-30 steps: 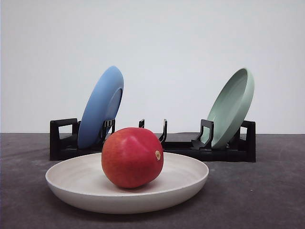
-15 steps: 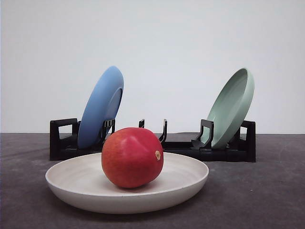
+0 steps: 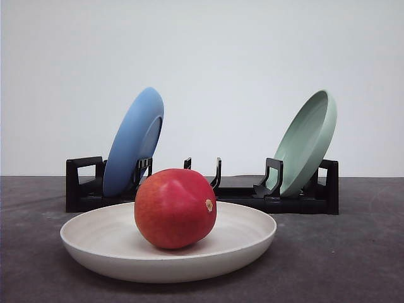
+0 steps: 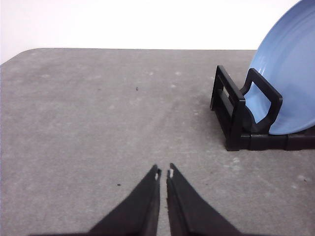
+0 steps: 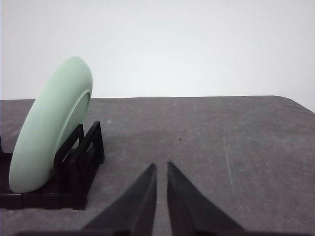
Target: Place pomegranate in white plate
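A plain white wall (image 3: 208, 57) runs behind everything, bare and evenly lit, with no hard shadows on it. In front of it lies a dark grey table (image 3: 353, 252) with a mottled, faintly speckled surface, like felt or stone. From the left wrist view its far corner (image 4: 19, 54) is rounded. The light is soft and diffuse.

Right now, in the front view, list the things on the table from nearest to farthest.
white plate with the pomegranate resting in it → black dish rack holding the blue plate and the pale green plate.
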Available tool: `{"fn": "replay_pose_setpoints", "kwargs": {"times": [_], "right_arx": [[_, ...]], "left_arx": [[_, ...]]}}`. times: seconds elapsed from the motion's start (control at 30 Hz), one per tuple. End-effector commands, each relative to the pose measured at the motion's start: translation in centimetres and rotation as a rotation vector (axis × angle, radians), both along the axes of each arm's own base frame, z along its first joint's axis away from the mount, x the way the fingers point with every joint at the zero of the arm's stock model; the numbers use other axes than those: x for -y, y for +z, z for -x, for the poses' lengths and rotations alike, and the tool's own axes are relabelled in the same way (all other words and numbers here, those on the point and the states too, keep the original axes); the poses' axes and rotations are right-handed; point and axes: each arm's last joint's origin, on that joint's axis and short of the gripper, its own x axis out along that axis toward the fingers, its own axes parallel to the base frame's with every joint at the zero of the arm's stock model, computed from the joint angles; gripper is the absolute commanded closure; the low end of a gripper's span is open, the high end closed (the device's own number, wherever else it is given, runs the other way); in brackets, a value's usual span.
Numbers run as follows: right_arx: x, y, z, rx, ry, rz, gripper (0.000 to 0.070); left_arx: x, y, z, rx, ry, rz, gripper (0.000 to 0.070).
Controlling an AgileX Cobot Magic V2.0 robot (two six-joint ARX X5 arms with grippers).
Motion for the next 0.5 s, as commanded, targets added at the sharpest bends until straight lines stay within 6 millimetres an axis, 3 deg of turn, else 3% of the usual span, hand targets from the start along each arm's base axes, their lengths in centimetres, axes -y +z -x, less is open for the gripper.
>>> {"fn": "replay_pose_setpoints", "kwargs": {"times": [0.0,0.47], "right_arx": [[0.03,-0.06,-0.03,0.004,-0.004,-0.018,0.0665],[0.03,-0.06,-0.03,0.004,-0.004,-0.018,0.0665]], "left_arx": [[-0.02,-0.18,-0.06,0.006,0.002,-0.007,0.0697],[-0.02,-0.18,-0.06,0.006,0.002,-0.007,0.0697]]}}
